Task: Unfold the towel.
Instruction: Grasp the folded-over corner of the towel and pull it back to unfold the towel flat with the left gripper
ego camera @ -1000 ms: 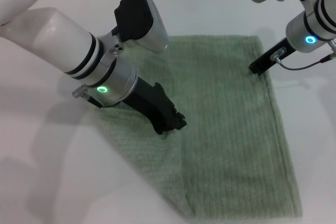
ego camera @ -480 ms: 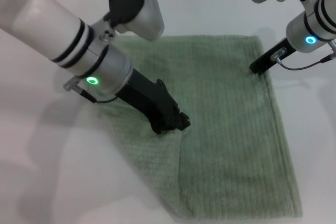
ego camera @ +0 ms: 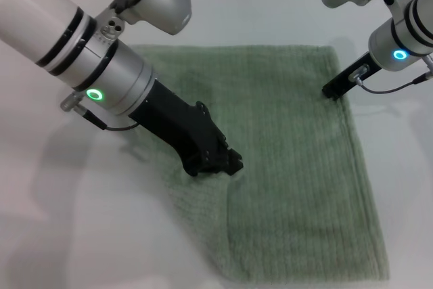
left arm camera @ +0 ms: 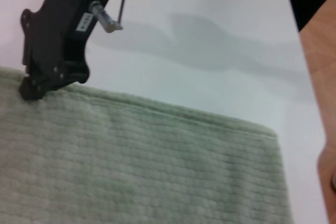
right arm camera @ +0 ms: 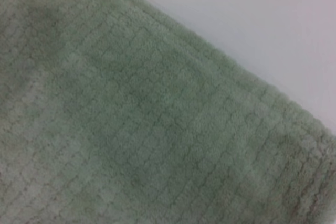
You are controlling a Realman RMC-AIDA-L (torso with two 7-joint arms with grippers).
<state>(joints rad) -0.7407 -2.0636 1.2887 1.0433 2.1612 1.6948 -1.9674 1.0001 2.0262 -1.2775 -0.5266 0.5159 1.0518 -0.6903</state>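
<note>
The pale green towel (ego camera: pixel 291 160) lies spread on the white table, with a looser second layer along its near left side. My left gripper (ego camera: pixel 226 162) is raised over the towel's middle left, its black fingers together and pinching cloth. At the towel's far right edge my right gripper (ego camera: pixel 331 90) sits with its tips shut on the hem. The left wrist view shows that right gripper (left arm camera: pixel 30 88) at the hemmed edge of the towel (left arm camera: pixel 136 166). In the right wrist view only ribbed towel (right arm camera: pixel 136 124) and a strip of table show.
White table (ego camera: pixel 399 167) surrounds the towel on every side. A brown floor or edge (left arm camera: pixel 320 56) shows past the table corner in the left wrist view. A thin cable (ego camera: pixel 389 86) hangs from the right wrist.
My left forearm has swung back and to the left while its fingertips stayed nearly in place over the towel. The towel's near left layer has shifted slightly. The right arm has not moved.
</note>
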